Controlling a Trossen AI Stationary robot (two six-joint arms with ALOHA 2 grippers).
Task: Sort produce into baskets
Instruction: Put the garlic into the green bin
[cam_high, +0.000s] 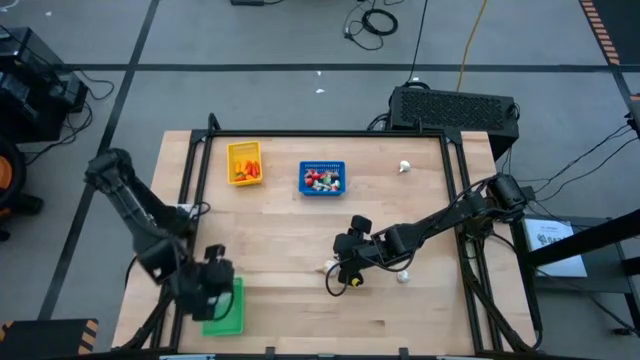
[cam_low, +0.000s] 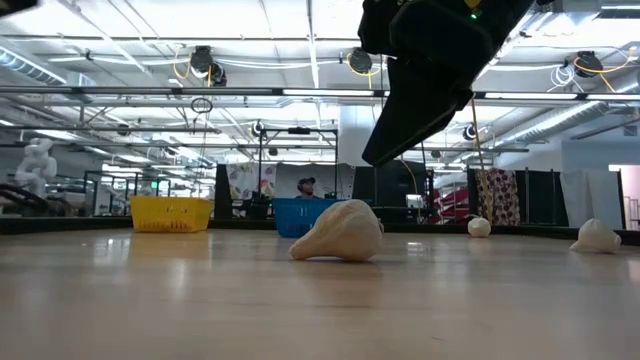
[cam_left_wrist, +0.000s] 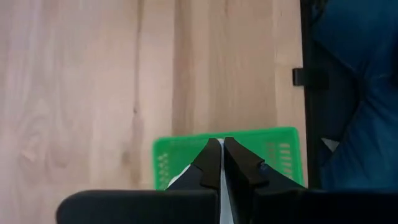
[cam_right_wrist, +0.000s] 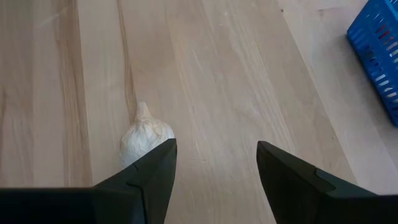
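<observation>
bare wood spans the table (cam_high: 290, 235) middle between the far baskets and the near edge. yellow basket (cam_high: 244, 162) and blue basket (cam_high: 322, 178) stand apart near the far edge, a clear lane between them. the green basket (cam_high: 226, 310) at the near left corner lies under the left gripper (cam_high: 212, 285). the right arm (cam_high: 430, 225) crosses the right half; garlic bulbs lie just beside the right gripper (cam_high: 350, 268), at (cam_high: 328, 267) and (cam_high: 402, 276), another (cam_high: 404, 167) lies near the far right corner.
</observation>
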